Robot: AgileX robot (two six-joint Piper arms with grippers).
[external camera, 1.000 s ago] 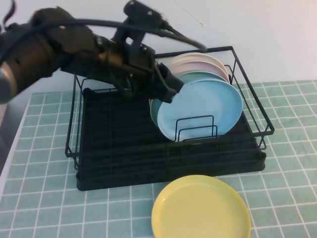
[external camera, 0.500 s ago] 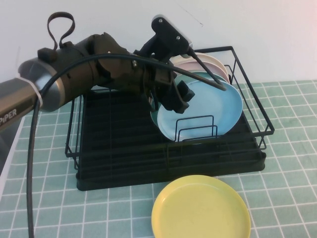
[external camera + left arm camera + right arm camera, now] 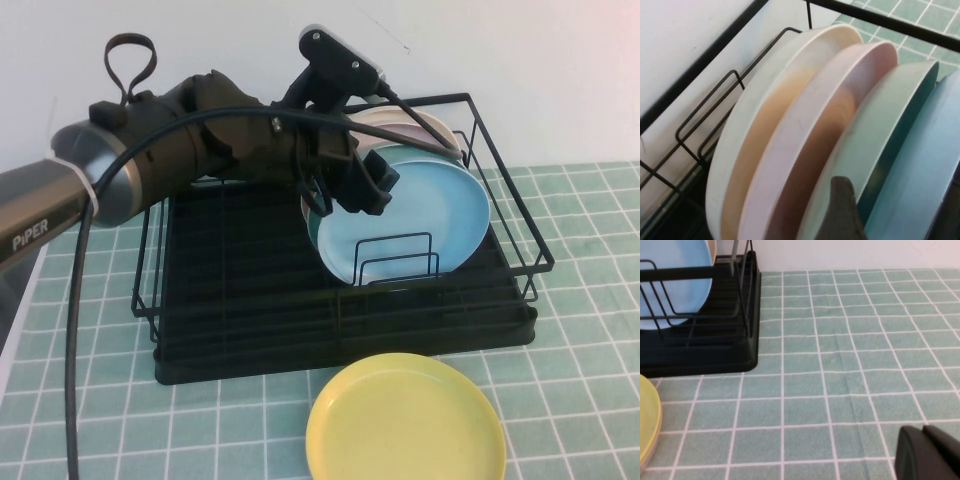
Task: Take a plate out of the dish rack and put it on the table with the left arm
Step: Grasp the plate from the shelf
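Note:
The light blue plate (image 3: 420, 225) stands upright at the front of a row of plates in the black dish rack (image 3: 250, 290). Behind it stand a mint-green plate (image 3: 880, 130), a pink one (image 3: 815, 135) and a cream one (image 3: 765, 125). My left gripper (image 3: 372, 185) reaches over the rack to the row's upper left edge and is open. In the left wrist view, one finger (image 3: 842, 210) lies against the green plate, and the blue plate (image 3: 920, 165) sits between the jaws. My right gripper (image 3: 927, 455) hovers shut low over the table (image 3: 840, 365), out of the high view.
A yellow plate (image 3: 405, 425) lies flat on the tiled table (image 3: 580, 330) just in front of the rack. The rack's tall wire frame (image 3: 500, 120) surrounds the plates. The rack's corner (image 3: 747, 315) is left of my right gripper. A white wall stands behind.
The left arm has swung in over the rack, bringing its gripper to the top edge of the plates, and the jaws have opened.

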